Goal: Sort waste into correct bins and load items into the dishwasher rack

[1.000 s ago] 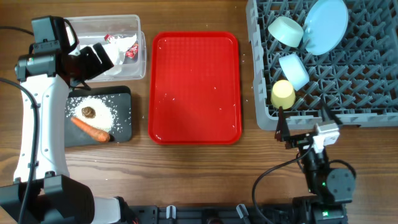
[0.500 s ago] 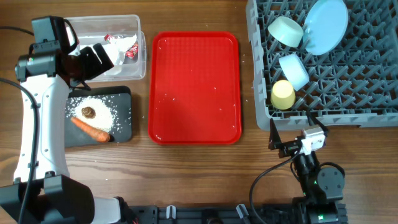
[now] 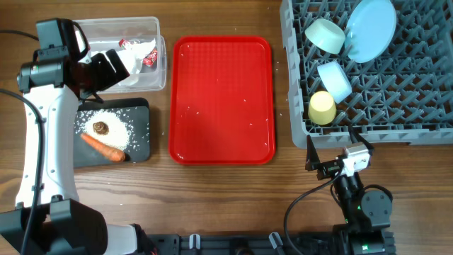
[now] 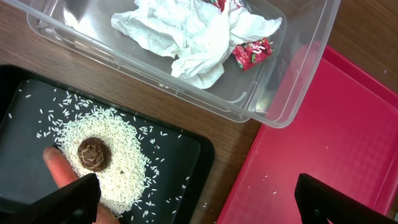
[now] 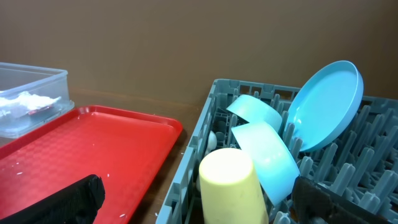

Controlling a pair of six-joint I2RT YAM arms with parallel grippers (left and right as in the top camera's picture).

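Right wrist view: small yellow cup (image 5: pixel 231 180) in the dishwasher rack (image 5: pixel 185 163) looks light, rigid, slick; pinch across its wall. Left gripper (image 4: pixel 199 202), right gripper (image 5: pixel 202 202): jaws spread.

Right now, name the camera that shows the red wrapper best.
The left wrist view: the red wrapper lies close and sharp in the clear tub, beside the crumpled napkin. Overhead shows it only as a small red speck. The right wrist view catches just the tub's corner; the wrapper is unclear there.
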